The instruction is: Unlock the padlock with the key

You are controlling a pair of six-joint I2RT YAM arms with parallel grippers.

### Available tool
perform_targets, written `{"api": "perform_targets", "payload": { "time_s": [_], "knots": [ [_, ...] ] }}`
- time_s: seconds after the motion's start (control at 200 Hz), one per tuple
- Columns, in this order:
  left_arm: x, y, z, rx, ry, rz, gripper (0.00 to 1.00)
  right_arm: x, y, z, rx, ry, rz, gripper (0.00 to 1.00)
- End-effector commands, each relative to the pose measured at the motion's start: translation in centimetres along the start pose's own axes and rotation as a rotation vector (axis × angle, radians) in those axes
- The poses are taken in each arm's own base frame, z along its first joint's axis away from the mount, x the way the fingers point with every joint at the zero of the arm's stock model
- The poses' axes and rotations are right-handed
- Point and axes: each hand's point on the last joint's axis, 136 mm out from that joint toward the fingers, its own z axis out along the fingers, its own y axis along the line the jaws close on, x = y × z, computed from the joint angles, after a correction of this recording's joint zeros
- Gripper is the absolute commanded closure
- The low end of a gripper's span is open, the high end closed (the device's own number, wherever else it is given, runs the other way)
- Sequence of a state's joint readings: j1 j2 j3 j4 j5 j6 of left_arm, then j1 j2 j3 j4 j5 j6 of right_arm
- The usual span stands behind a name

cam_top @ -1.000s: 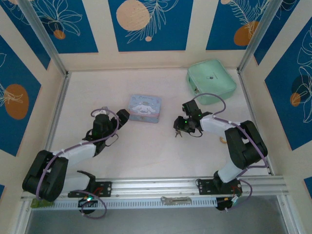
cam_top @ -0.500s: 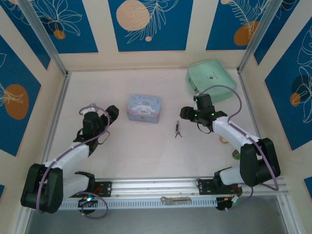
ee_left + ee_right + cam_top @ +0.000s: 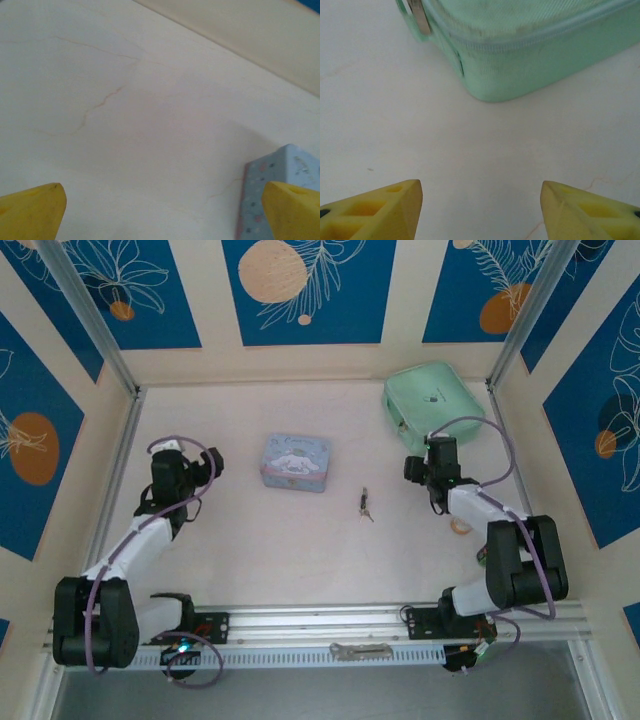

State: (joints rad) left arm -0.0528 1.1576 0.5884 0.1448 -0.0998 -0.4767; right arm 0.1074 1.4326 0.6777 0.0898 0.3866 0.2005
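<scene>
So here's the setup: the padlock [image 3: 365,500] and the key [image 3: 368,515] lie together on the table [image 3: 300,560] as one tiny dark sliver. It's too small to tell which end is which, or whether the key is in the lock. Its long axis runs roughly away from the arm bases, tipped a little.

The right gripper [image 3: 480,212] has its fingers apart with nothing but bare table between them. It's nosed up close to the mint pouch [image 3: 530,45], so it faces the wrong way. The lock sits off to its left and a bit back toward the bases, near but not touching.

The left gripper [image 3: 160,215] is spread wide and empty too. A corner of the tin box [image 3: 272,195] pokes in just beside its right finger. From there the lock is well apart to the right, past the tin.

So the right arm is clearly the nearer one. My guess is that it is drawing back from that sliver. Nothing's held, so I'd say the right gripper has already been at the lock and key and let go.
</scene>
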Motion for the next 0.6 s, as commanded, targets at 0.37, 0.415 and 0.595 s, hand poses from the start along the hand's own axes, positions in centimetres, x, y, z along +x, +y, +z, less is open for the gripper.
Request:
{"api": "perform_targets", "payload": {
  "time_s": [0.37, 0.415, 0.595],
  "knots": [
    [0.7, 4.7, 1.3, -0.210, -0.091, 0.265, 0.01, -2.9, 0.8, 1.0, -0.142, -0.271, -0.048, 0.35],
    [0.8, 4.8, 1.4, -0.211, -0.098, 0.269, 0.01, -2.7, 0.5, 0.9, -0.138, -0.282, -0.037, 0.30],
    [1.3, 5.0, 2.5, -0.201, -0.141, 0.289, 0.01, -1.9, -0.5, 0.3, -0.141, -0.393, 0.012, 0.01]
  ]
}}
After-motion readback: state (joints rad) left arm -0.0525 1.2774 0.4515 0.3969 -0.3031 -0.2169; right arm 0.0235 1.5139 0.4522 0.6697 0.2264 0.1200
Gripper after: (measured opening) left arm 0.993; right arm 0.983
